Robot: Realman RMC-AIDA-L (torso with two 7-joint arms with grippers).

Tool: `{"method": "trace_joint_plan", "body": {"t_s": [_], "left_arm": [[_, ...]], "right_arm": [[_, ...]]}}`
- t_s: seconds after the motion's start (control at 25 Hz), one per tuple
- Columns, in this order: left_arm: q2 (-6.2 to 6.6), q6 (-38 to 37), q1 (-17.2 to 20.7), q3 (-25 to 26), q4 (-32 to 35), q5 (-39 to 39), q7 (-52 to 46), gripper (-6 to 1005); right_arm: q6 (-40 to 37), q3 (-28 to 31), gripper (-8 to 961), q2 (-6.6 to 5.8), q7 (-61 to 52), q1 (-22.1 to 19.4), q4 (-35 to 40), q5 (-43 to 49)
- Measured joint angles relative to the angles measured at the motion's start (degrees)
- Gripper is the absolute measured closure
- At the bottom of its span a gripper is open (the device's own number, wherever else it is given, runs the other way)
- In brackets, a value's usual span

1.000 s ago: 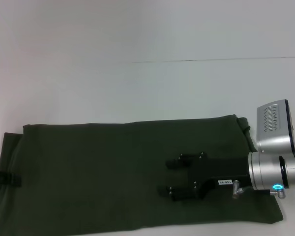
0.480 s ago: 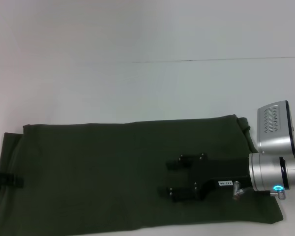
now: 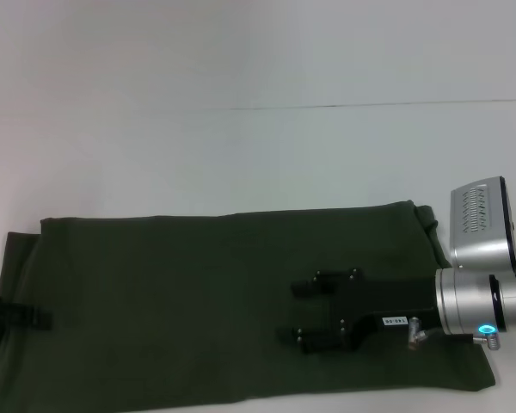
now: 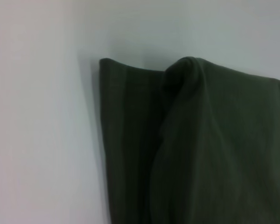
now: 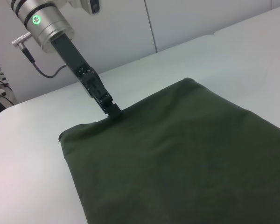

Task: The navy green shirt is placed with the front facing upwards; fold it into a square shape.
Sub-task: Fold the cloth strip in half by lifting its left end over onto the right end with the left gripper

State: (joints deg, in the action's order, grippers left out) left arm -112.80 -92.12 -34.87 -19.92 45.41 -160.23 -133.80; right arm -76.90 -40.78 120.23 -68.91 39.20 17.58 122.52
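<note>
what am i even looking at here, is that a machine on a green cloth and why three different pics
It is a two-armed robot folding a navy green shirt, which lies as a long folded band on a white table.

The wide picture comes from a camera on the robot's head, looking down. The silver and black part is its right gripper, over the shirt's right half with its fingers open, holding nothing. The left gripper is at the shirt's left end; it is not gripping the cloth.

The other two pictures come from cameras on the wrists. The left wrist view shows that shirt end up close. The right wrist view looks along the shirt and shows the left gripper at its far edge.
</note>
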Motion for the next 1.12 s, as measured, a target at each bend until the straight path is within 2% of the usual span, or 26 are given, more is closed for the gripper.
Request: {"method": "trace_joint_plan", "body": {"t_s": [0.44, 0.84, 1.12], "left_arm": [[0.46, -0.5, -0.6, 0.3, -1.1, 1.3, -0.2, 167], [1.05, -0.5, -0.5, 0.1, 1.8, -2.3, -1.3, 168], [0.98, 0.6, -0.4, -0.3, 1.8, -2.8, -1.3, 167]], "right_arm": [[0.0, 0.0, 118, 0.00, 0.0, -0.1, -0.1, 0.0], [0.0, 0.0, 117, 0.00, 0.0, -0.1, -0.1, 0.0], [0.1, 0.0, 117, 0.00, 0.0, 0.0, -0.1, 0.0]]}}
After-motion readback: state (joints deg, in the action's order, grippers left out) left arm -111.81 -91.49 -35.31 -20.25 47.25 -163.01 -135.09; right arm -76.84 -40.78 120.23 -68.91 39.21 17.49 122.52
